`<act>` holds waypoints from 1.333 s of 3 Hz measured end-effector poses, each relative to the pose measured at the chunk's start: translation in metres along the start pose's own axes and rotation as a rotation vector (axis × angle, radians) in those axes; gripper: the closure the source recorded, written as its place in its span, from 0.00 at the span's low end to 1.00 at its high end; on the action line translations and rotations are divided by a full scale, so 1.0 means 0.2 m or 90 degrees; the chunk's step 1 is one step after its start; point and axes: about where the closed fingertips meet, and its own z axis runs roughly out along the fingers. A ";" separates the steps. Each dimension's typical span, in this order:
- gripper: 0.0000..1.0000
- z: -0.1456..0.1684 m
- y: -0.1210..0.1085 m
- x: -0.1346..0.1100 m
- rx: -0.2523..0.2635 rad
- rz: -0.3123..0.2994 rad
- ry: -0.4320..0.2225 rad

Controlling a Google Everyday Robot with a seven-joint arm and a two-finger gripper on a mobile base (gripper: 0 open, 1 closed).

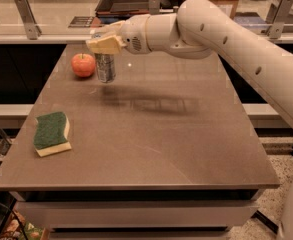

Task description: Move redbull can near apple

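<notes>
The redbull can (105, 67) is a slim silver-grey can, upright at the far left part of the table, just right of the apple. The apple (83, 64) is small, round and red-orange, with a narrow gap between it and the can. My gripper (104, 43) reaches in from the right on the white arm and is shut on the can's top, its tan fingers (102, 45) covering the rim. The can's base is at or just above the tabletop; I cannot tell which.
A green-and-yellow sponge (51, 133) lies near the table's left front edge. The brown table (156, 134) drops off at the front and sides. A counter with a dark tray (128, 1) runs behind the table. My arm (226, 39) spans the right back.
</notes>
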 end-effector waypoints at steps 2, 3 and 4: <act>1.00 0.08 -0.09 0.15 -0.012 0.021 -0.003; 1.00 0.10 -0.12 0.19 -0.013 0.015 0.011; 1.00 0.08 -0.15 0.22 -0.007 0.007 0.027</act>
